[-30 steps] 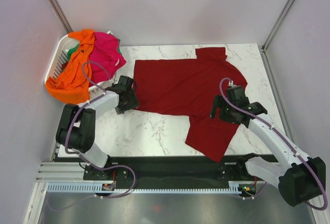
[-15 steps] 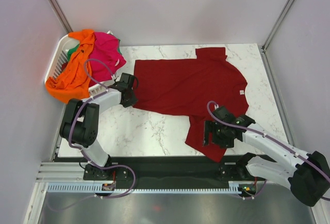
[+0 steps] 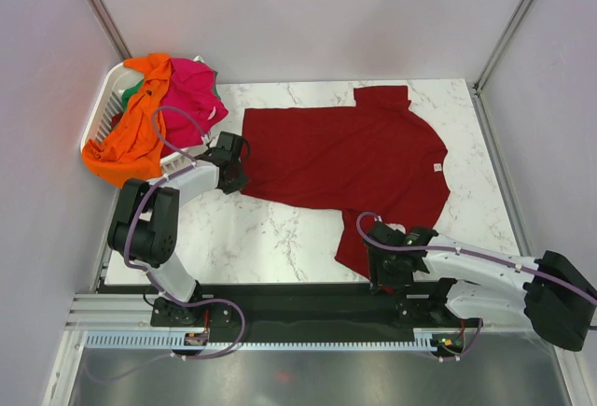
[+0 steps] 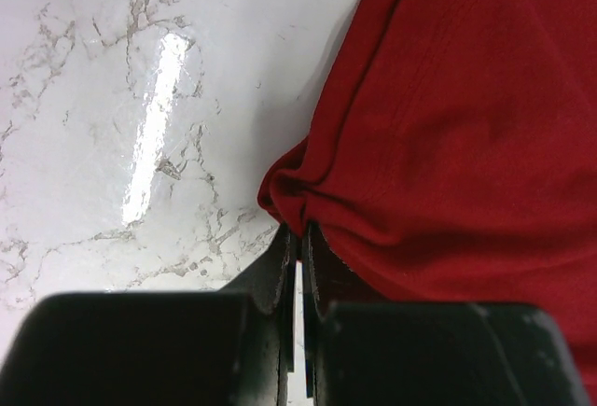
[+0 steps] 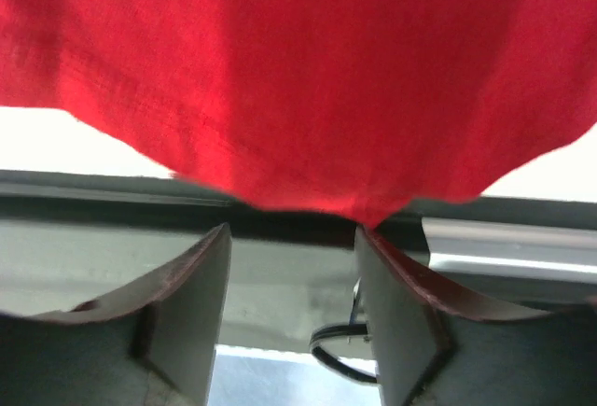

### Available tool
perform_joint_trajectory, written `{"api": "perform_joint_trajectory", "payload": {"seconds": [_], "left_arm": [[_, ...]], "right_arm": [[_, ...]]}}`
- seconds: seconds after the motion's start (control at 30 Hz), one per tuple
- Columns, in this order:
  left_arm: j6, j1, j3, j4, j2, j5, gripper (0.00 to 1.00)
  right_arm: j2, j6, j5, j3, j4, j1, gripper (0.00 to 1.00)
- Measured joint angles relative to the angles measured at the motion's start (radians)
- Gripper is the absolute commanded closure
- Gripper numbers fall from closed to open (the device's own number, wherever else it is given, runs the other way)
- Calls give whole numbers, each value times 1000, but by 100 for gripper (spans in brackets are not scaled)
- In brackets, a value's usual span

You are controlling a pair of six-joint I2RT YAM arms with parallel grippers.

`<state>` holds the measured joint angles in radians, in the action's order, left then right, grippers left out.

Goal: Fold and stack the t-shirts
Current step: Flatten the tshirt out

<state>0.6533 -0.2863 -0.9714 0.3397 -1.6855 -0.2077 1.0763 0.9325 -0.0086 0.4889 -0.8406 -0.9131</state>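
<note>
A dark red t-shirt (image 3: pixel 345 159) lies spread flat on the marble table, its white neck label (image 3: pixel 436 168) at the right. One flap reaches down to the near table edge. My left gripper (image 3: pixel 237 178) sits at the shirt's left corner; in the left wrist view its jaws (image 4: pixel 298 234) are shut on a bunched fold of the red fabric (image 4: pixel 448 145). My right gripper (image 3: pixel 378 273) is low at the near edge over that flap's tip. In the right wrist view it (image 5: pixel 291 238) stands open, with the red hem (image 5: pixel 308 98) just above the fingertips and touching the right one.
A white slatted basket (image 3: pixel 103 107) stands at the back left, holding orange (image 3: pixel 126 149), hot pink (image 3: pixel 191 93) and green (image 3: pixel 135 89) shirts that spill over its rim. The black base rail (image 3: pixel 298 294) runs along the near table edge. Grey walls close in both sides.
My right arm swung from the shirt's right side down to the flap at the near edge, its jaws narrowing. My left gripper closed on the shirt's left corner.
</note>
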Motion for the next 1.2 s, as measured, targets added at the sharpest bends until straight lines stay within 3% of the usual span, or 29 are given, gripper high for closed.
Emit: {"api": "perform_joint_trajectory", "payload": {"seconds": [0.2, 0.3, 0.43, 0.53, 0.57, 0.6, 0.87, 1.2], "left_arm": [[0, 0, 12, -5, 11, 1, 98], [0, 0, 13, -6, 13, 2, 98], [-1, 0, 13, -6, 13, 2, 98], [-5, 0, 15, -7, 14, 2, 98], [-6, 0, 18, -6, 16, 2, 98], [-7, 0, 22, -7, 19, 2, 98], [-6, 0, 56, 10, 60, 18, 98], [-6, 0, 154, 138, 328, 35, 98]], "right_arm": [[68, 8, 97, 3, 24, -6, 28], [112, 5, 128, 24, 16, -6, 32], [151, -8, 121, 50, 19, -6, 55], [156, -16, 119, 54, 21, -6, 82], [156, -20, 121, 54, 19, -5, 95], [156, -30, 122, 54, 17, -5, 100], [132, -55, 121, 63, 0, 0, 100], [-63, -63, 201, 270, -134, 10, 100]]}}
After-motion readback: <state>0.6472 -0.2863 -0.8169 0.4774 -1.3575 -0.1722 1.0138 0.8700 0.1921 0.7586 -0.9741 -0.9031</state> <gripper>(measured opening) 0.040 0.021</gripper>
